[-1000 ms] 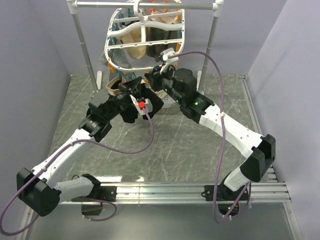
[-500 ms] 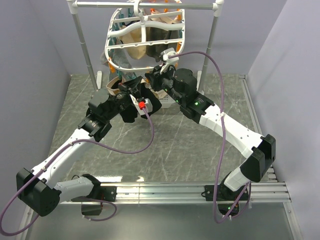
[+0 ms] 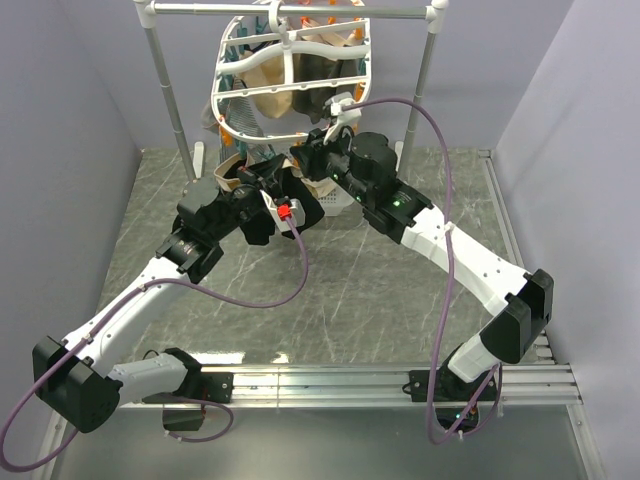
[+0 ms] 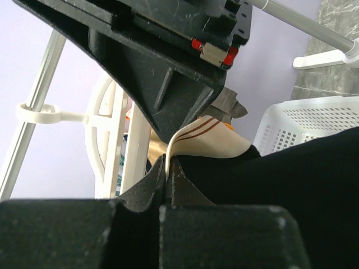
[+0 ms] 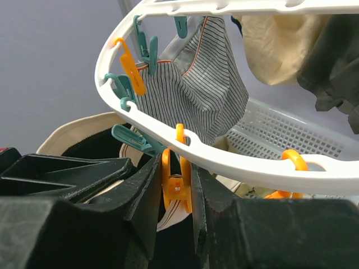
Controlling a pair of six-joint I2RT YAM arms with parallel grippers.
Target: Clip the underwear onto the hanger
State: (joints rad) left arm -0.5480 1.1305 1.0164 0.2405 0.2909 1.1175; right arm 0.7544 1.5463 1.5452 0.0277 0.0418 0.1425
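Top view, underwear (image 3: 303, 207): hangs just below hanger (image 3: 215, 100)
Left wrist, left gripper (image 4: 167, 162): jaws clamped on the underwear's tan waistband
Right wrist, right gripper (image 5: 175, 168): fingers pressed against both sides of orange clothespin (image 5: 168, 175) under the hanger rim

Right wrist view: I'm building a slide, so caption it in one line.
Right gripper clasps an orange clothespin on the white hanger, underwear waistband close by.

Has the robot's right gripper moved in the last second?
Yes, slightly: the right gripper has edged away from the arm bases and rightward, toward the right post of the rail stand.
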